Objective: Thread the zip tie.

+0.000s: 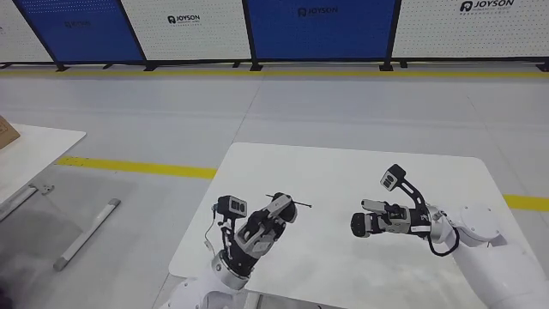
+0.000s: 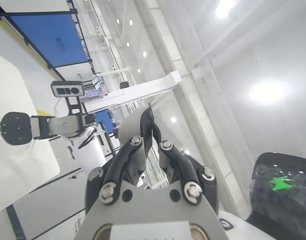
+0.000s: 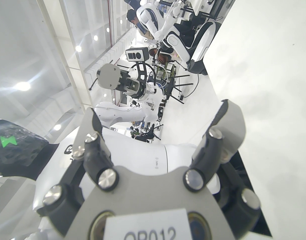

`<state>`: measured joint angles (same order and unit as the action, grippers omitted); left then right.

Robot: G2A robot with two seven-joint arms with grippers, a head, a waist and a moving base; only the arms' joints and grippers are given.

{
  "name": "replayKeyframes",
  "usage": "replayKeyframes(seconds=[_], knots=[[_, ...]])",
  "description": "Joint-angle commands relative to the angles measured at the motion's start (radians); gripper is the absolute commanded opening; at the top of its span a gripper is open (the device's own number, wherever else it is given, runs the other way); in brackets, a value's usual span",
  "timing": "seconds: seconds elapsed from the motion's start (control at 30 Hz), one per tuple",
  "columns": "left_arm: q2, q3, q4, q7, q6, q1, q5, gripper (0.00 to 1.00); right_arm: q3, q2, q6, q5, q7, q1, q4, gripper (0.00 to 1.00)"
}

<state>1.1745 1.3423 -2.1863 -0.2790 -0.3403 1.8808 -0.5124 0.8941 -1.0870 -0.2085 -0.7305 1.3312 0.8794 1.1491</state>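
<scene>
Over the near left part of the white surface point(image 1: 343, 172), the thin black zip tie point(image 1: 302, 203) is up in the air, pinched crosswise by the left fingers point(image 2: 133, 128), which are clamped shut on it so both ends poke out the sides. The right fingers point(image 3: 230, 118) sit a bit apart across from it, pointing its way, spread wide and holding nothing.

1. This is a robotics lab in a big industrial hall, with a wide, glossy grey floor point(image 1: 257, 103) crossed by a painted yellow line point(image 1: 137, 166).
2. Blue and white perforated partition panels point(image 1: 322, 13) fence off the work area.
3. The high ceiling carries rows of round lamps point(image 2: 130, 22).
4. A white bench point(image 1: 343, 172) stands on the open floor.
5. Another white humanoid robot point(image 3: 155, 23) stands among equipment farther back.
</scene>
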Motion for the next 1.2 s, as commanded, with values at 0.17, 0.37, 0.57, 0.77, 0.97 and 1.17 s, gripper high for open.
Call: replayKeyframes(seconds=[0.17,0.37,0.57,0.77,0.97,1.17], knots=[[0.000,0.003,0.001,-0.007,0.000,0.004,-0.001,0.00,0.000,0.000,0.000,0.000,0.000,0.000,0.000,1.00],[0.002,-0.008,0.024,0.046,0.036,-0.020,0.074,0.00,0.000,0.000,0.000,0.000,0.000,0.000,0.000,1.00],[0.009,-0.073,0.099,0.119,0.103,-0.066,0.232,0.00,0.000,0.000,0.000,0.000,0.000,0.000,0.000,1.00],[0.018,-0.148,0.217,0.160,0.151,-0.123,0.327,0.00,0.000,0.000,0.000,0.000,0.000,0.000,0.000,1.00],[0.020,-0.193,0.272,0.139,0.179,-0.149,0.398,0.00,0.000,0.000,0.000,0.000,0.000,0.000,0.000,1.00],[0.020,-0.193,0.272,0.139,0.179,-0.149,0.398,0.00,0.000,0.000,0.000,0.000,0.000,0.000,0.000,1.00]])
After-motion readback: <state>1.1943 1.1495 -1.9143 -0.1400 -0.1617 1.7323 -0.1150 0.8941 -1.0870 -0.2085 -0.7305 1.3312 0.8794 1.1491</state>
